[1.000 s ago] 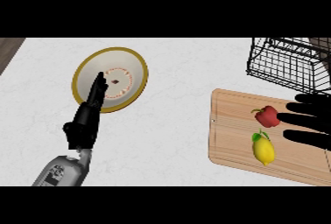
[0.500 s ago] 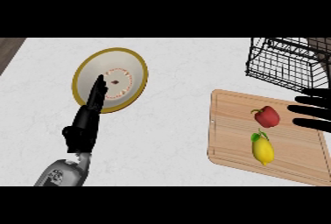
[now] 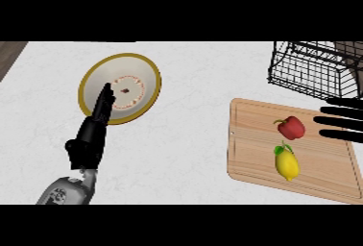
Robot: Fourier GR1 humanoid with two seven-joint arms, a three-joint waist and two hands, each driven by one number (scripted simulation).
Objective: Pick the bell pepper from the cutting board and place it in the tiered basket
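The right hand [image 3: 344, 122], fingers straight and spread, hovered at mid-right beside the pepper [image 3: 291, 128], likely light, smooth, best gripped around its body.

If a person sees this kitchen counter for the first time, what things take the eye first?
The red bell pepper and the yellow lemon stand out on the wooden cutting board at the right, with the black right hand open beside the pepper. At the left, the left hand points over a gold-rimmed plate; a black tiered basket sits top right.
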